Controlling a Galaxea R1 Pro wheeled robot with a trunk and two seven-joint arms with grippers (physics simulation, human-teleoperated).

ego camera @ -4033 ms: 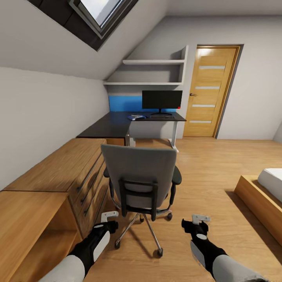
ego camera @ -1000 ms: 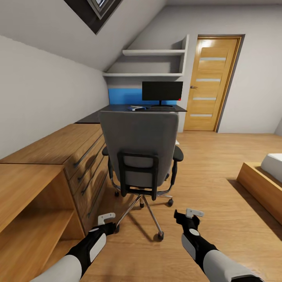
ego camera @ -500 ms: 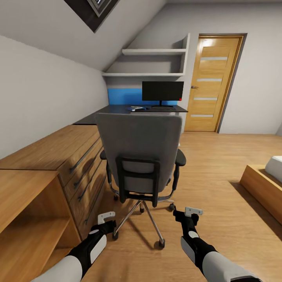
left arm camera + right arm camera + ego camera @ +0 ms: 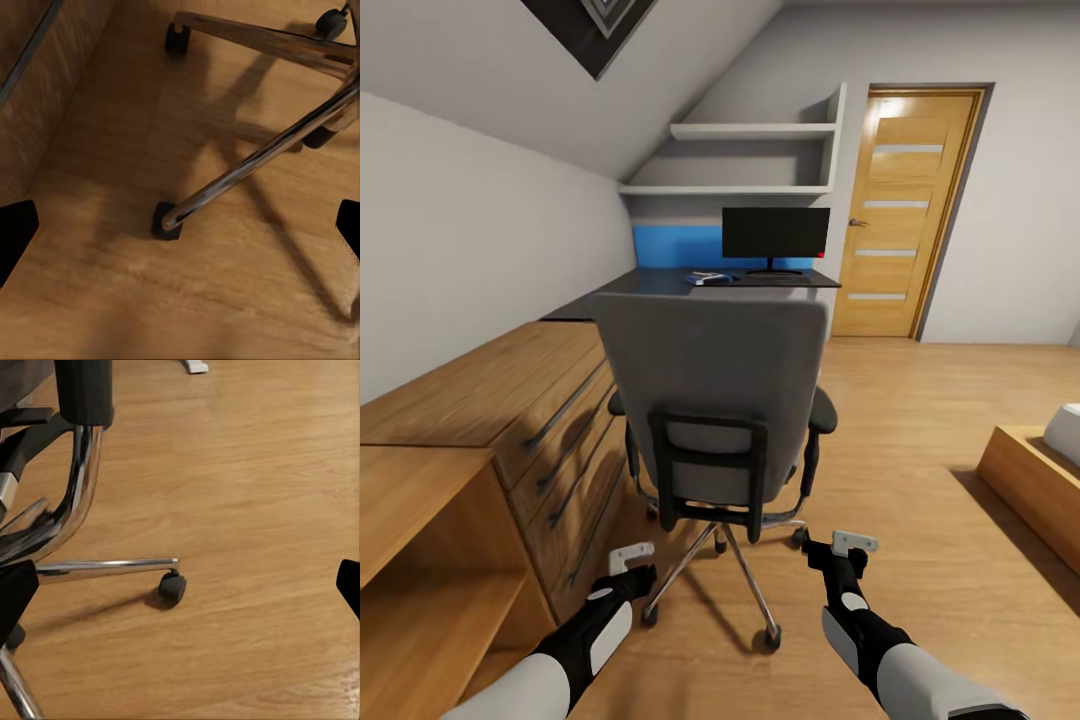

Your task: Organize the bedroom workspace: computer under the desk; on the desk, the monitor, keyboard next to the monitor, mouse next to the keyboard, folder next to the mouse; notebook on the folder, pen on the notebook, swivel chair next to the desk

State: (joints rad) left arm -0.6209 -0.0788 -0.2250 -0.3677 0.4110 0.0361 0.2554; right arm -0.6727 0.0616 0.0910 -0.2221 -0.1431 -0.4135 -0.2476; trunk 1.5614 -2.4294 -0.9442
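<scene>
between both open jaws, swivel chair (image 4: 715, 400) ahead.

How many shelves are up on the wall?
2. The top shelf is high on the wall; the lower shelf is right under it, above the monitor. None seem hidden.

Room's evenly bright w/ soft daylight; my head view stretches toward its edges, walls and chest of drawers (image 4: 510, 400) bowing outward. The swivel chair (image 4: 715, 400) drops soft shadows on the wood floor (image 4: 920, 420), and its chrome legs (image 4: 255, 161) glint. Chest front looks smeared in my left wrist view.
</scene>
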